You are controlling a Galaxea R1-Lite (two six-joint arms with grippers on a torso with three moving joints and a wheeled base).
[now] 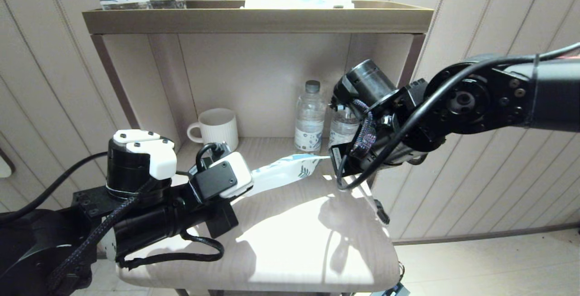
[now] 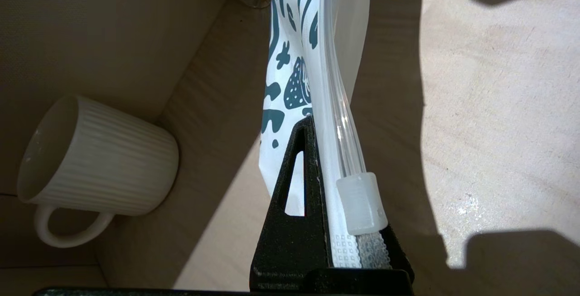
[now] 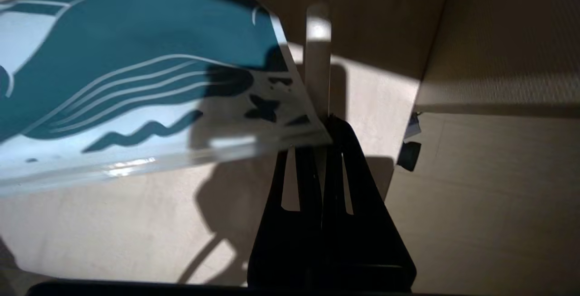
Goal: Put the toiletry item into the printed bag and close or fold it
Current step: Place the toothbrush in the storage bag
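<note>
A: Printed bag (image 1: 283, 172) hangs level above the table (image 1: 290, 241), between both arms. Left gripper (image 2: 349, 241) clamps its zip end, by the clear slider.

B: Right gripper (image 3: 324, 126)?

A: Jaws closed on a thin pale stick (image 3: 318, 60), the toiletry item, just beside the bag's corner. The head and left wrist views show the mug (image 2: 99, 169) standing upright; head view shows bottles (image 1: 310, 119) behind.
</note>
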